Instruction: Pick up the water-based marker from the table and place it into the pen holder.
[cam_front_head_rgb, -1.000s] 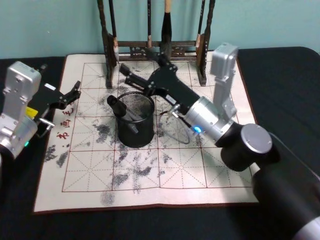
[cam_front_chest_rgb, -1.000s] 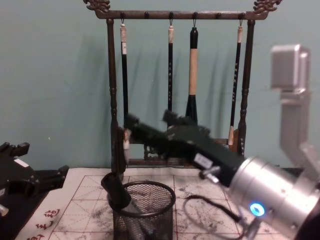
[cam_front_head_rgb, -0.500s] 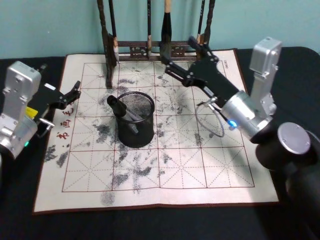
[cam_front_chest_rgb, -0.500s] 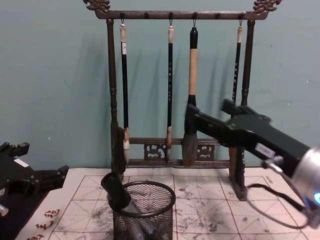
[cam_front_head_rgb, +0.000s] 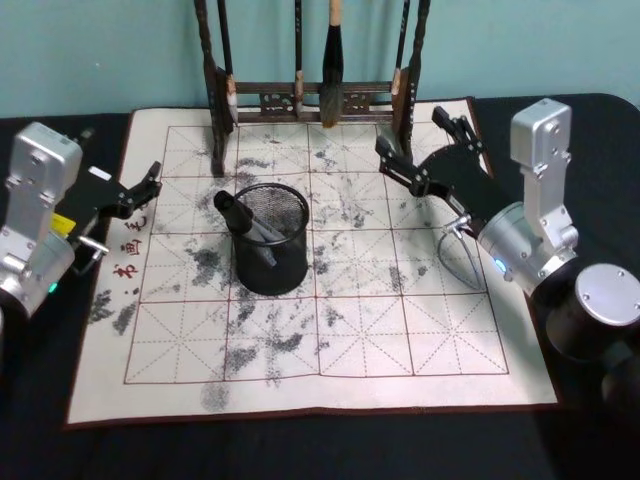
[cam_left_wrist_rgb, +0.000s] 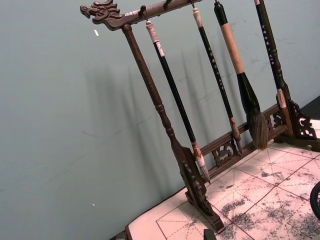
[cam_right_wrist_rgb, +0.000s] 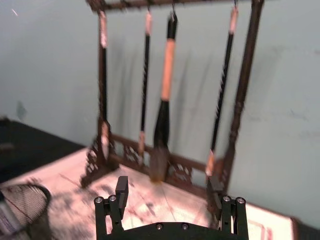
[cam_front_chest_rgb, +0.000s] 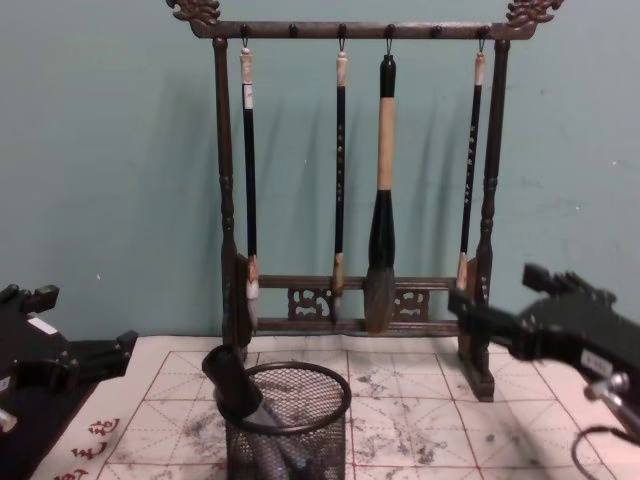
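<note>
Mat (cam_front_head_rgb: 400, 330); marker (cam_front_head_rgb: 243, 221) inside pen holder (cam_front_head_rgb: 270, 240)

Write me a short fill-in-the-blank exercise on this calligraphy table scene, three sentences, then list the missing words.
1. The marker leans inside the ____.
2. The right gripper, its fingers ____, hangs above the mat near the brush rack.
3. The number of brushes hanging on the rack is ____.
The left gripper sits at the mat's left edge.

Missing words: pen holder; open; four
</note>
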